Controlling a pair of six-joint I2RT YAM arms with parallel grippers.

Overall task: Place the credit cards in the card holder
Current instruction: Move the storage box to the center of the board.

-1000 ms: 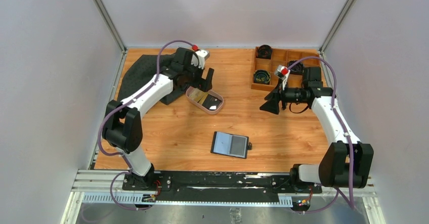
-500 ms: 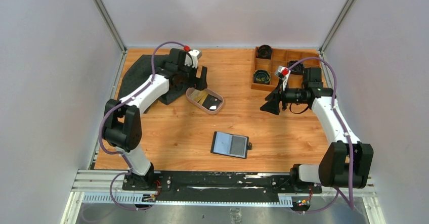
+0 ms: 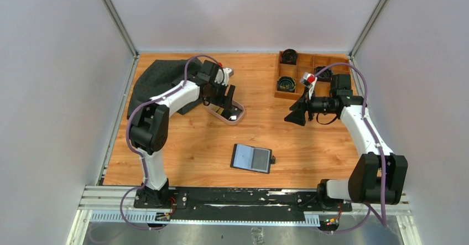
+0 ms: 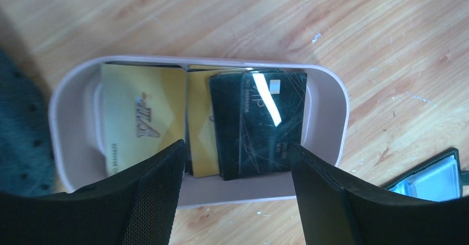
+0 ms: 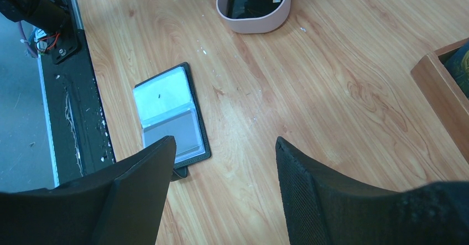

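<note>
**A:** Left pincer point(image 4: 236, 152)?

**B:** Jaws apart, nothing between the pads. It hangs tilted over the pink tray point(image 4: 332, 93). The credit cards point(image 4: 141, 115) lie in the tray, just ahead of the fingertips. The gold ones are toward its left finger, and a black one overlaps them toward its right finger.

**A:** Count?

**B:** Cannot tell. The cards overlap, both fingers hide their near edges, and glare wipes out part of the black card's face. A dark cloth point(image 4: 19, 123) is cut off beyond the left finger.

**A:** Card holder?

**B:** From the left pincer only a corner shows, past its right finger at the frame edge. The right wrist view gives more. The card holder point(image 5: 168, 115) lies open and flat on the tabletop point(image 5: 332, 118) below the right pincer point(image 5: 224, 141), toward its left finger. The pockets face up. That finger covers the holder's nearest corner.

**A:** Right pincer?

**B:** Jaws spread, empty, held above the tabletop. A wooden box point(image 5: 437, 79) is clipped by the frame beyond its right finger, and its contents cannot be made out there.
</note>
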